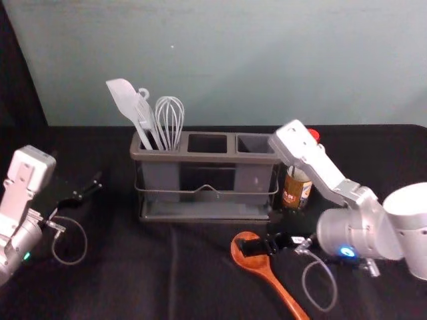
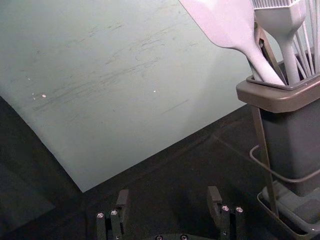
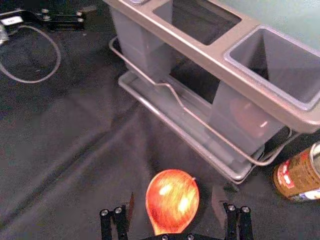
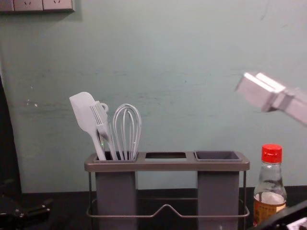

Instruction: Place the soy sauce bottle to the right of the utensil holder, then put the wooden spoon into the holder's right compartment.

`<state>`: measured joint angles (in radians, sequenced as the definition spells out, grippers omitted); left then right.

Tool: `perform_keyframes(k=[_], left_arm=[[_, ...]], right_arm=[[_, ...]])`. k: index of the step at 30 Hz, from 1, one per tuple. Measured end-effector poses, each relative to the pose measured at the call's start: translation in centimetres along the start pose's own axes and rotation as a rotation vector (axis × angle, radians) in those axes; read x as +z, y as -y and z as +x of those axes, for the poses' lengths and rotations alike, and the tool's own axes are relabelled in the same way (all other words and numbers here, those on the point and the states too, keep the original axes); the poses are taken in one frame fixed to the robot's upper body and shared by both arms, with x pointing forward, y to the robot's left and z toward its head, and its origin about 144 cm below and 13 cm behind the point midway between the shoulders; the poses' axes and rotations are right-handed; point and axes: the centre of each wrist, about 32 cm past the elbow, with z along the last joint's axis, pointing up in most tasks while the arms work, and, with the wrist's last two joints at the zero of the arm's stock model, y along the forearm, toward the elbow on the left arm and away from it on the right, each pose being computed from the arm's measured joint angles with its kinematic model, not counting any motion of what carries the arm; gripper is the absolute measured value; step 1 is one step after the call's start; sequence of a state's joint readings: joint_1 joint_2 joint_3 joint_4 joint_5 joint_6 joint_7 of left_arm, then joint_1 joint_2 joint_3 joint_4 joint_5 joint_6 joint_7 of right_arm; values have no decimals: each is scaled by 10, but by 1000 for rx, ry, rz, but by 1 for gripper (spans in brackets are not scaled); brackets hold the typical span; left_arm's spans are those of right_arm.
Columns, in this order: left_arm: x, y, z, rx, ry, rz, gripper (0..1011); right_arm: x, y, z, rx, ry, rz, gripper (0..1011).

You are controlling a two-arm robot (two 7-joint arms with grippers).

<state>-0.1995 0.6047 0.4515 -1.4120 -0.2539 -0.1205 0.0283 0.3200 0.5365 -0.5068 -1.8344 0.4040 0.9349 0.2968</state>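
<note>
a wooden spoon (image 1: pixel 257 263) lies on a dark cloth (image 1: pixel 127 283), on the near side of the utensil holder (image 1: pixel 213 158), toward its right end. its round bowl points to the holder and its handle runs nearer and to the right. the right gripper (image 1: pixel 252 247) is low over the bowl, coming in from the right. its jaws are wide apart, one on each side of the bowl, with a gap between each jaw and the wood, so the spoon is not gripped.

the soy sauce bottle (image 4: pixel 270 191) stands upright just to the right of the holder, with a red cap (image 4: pixel 272 153) and a brown and yellow label (image 4: pixel 267 209). in the head view the right arm (image 1: pixel 320 167) partly covers it.

the holder is grey, with three openings in a row and a wire rail along its near side. the left opening holds a white spatula (image 1: pixel 124 100), a white brush (image 4: pixel 102 125) and a white whisk (image 1: pixel 169 120), all handle down. the right compartment (image 1: pixel 257 143) is open at the top, with the spoon outside it.

the left gripper (image 1: pixel 90 189) is parked to the left of the holder, well apart from the spoon, its jaws spread wide with nothing between them. a pale green-grey wall (image 1: pixel 220 60) rises on the far side.
</note>
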Motion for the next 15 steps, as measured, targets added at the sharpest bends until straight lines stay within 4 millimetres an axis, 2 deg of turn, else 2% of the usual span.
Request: perform_keyframes(k=[7,15], left_arm=[[0,0,0,0,0,0,1011],[0,0,0,0,0,0,1011]], right_arm=[[7,-22,4,12,-12,-41,1002],[7,-35,3,6,-2,-78,1002]])
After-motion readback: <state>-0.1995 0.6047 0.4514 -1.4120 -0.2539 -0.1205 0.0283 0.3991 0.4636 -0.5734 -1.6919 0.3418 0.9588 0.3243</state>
